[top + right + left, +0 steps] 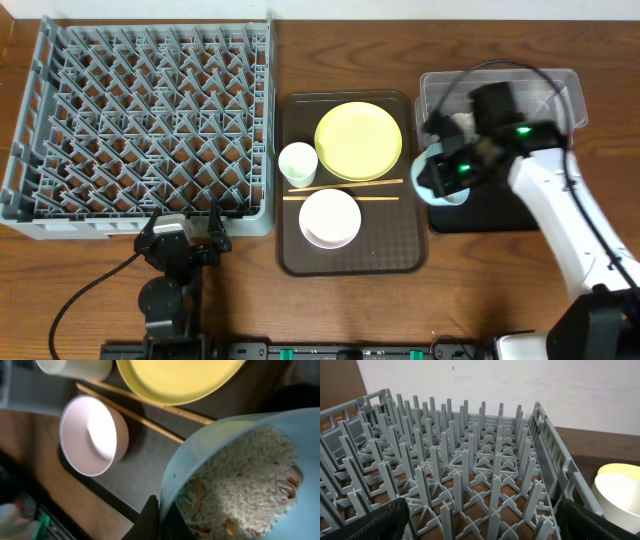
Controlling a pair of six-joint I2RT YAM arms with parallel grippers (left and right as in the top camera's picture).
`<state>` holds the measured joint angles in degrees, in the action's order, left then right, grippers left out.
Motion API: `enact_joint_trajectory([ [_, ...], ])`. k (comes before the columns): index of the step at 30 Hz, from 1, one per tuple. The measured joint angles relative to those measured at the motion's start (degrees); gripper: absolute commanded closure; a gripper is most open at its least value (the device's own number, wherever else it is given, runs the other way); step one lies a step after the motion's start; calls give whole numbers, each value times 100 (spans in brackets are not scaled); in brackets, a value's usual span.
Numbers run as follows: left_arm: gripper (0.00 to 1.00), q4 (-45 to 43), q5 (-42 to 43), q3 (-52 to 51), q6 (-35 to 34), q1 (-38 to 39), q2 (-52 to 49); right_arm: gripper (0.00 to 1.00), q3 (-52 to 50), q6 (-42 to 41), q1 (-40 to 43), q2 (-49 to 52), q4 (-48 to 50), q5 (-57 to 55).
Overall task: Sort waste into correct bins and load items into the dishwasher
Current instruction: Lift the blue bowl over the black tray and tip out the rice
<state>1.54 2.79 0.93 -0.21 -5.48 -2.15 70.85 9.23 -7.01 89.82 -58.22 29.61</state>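
Right claw pinching the rim of the light-blue bowl, held over the left edge of the black tray.

One finger sits outside the bowl's wall and the other inside, pressed tight on the rim. The bowl holds a heap of whitish rice with some brownish scraps mixed in. It hangs just in front of the clear tub. To its left, the brown tray carries the yellow plate, the white cup, the white bowl and the chopsticks, which lie between plate and bowl. Further left on the worktop stands the grey dish rack. The left claw is spread wide and holds nothing, just beside the rack's near edge and facing its pegs.
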Motion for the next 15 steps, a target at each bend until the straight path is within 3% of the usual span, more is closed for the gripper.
enact_joint_trajectory([
  [15, 5, 0, 0, 0, 0, 0, 0, 99, -1198, 1491, 1928, 0, 608, 3040],
])
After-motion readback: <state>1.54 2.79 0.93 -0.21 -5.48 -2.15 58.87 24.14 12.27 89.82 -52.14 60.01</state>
